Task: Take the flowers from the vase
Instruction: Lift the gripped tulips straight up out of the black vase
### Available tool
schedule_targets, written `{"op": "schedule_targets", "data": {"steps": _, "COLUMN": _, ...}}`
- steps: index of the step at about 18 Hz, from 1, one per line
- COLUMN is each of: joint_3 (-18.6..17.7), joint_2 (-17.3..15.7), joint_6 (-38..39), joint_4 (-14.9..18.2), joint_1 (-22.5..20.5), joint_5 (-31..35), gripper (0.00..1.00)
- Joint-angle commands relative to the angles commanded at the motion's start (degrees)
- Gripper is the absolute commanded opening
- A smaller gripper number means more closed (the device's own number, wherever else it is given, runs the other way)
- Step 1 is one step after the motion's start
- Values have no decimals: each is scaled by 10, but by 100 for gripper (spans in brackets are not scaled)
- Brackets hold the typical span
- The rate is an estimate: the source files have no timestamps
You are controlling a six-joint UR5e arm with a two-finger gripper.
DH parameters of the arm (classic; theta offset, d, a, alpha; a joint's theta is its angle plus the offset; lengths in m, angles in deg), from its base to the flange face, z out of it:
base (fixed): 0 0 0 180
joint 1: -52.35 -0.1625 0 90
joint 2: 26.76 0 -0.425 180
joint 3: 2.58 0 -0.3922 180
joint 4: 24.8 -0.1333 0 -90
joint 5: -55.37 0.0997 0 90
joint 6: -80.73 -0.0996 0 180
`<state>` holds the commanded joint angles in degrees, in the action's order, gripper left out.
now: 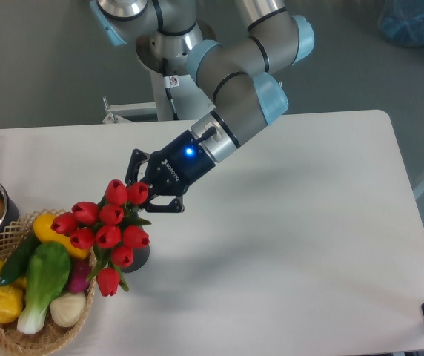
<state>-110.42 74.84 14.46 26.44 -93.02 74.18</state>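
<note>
Left of centre, the hand [151, 194] reaches the top of the red tulips [107, 233], which stand in the dark vase [139, 256] beside the wicker basket [19, 337]. Whether its fingers have closed on the bunch is unclear. Grasp step; next, lift the bunch clear.

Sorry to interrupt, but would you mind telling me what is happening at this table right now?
The UR5e arm has its gripper at the upper edge of a bunch of red tulips standing in a small dark vase. Its fingers sit among the top buds; whether they have closed is unclear. The flowers are not lifted out. A wicker basket of vegetables sits beside the vase.
</note>
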Motion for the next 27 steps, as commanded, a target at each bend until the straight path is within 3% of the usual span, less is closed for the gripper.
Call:
{"op": "schedule_targets", "data": {"steps": 9, "joint_3": 2, "joint_2": -33, "joint_6": 11, "joint_4": 0, "joint_1": -9, "joint_5": -53, "gripper": 2}}
{"op": "schedule_targets", "data": {"steps": 27, "joint_3": 43, "joint_2": -50, "joint_6": 12, "joint_4": 2, "joint_1": -50, "joint_5": -124, "gripper": 3}}
